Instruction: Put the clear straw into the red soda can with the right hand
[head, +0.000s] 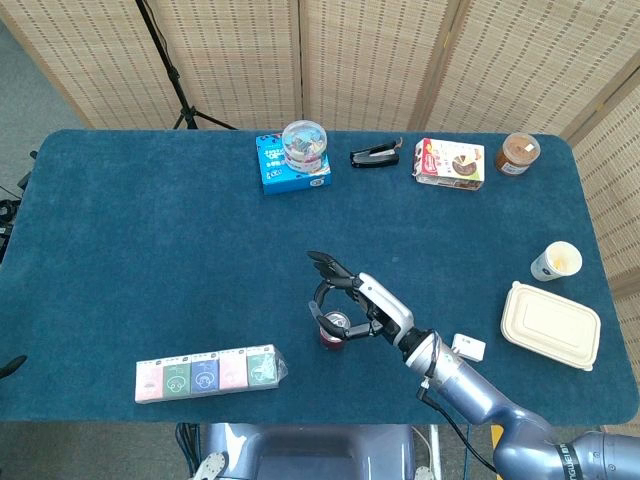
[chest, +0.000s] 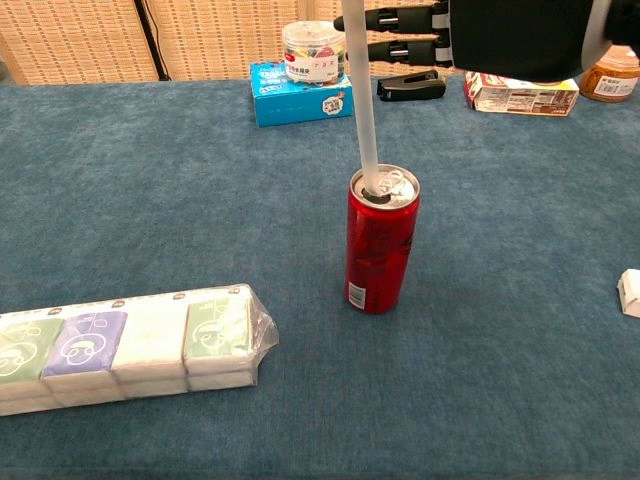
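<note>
Nearest the robot, a shrink-wrapped row of pastel tissue packs (chest: 125, 342) lies on the blue felt-covered counter (chest: 140, 200), well apart from the work. Beyond it, mid-counter, the tall red aluminium soda can (chest: 380, 250) stands upright with its tab end up. The clear plastic straw (chest: 361, 100) rises from the can's mouth with a slight lean to the left, its lower tip just inside the opening. Its upper end runs out of the chest view, so the exact hold there is hidden, but the head view shows the right hand (head: 362, 305) directly over the can with its dark fingers (chest: 392, 20) curled around the straw's top, seemingly pinching it. Only a fingertip of the left hand appears, at the head view's left edge.

The straw looks only shallowly seated. If it is let go now, the lean could tip it back out, or it could float up and topple. If it is pushed down at this angle, it may bind on the rim or tab and nudge the light can over.

At the far edge sit a blue carton (chest: 300, 92) carrying a clear round tub (chest: 313, 50), a black stapler (chest: 410, 87) and a snack box (chest: 520, 87).
</note>
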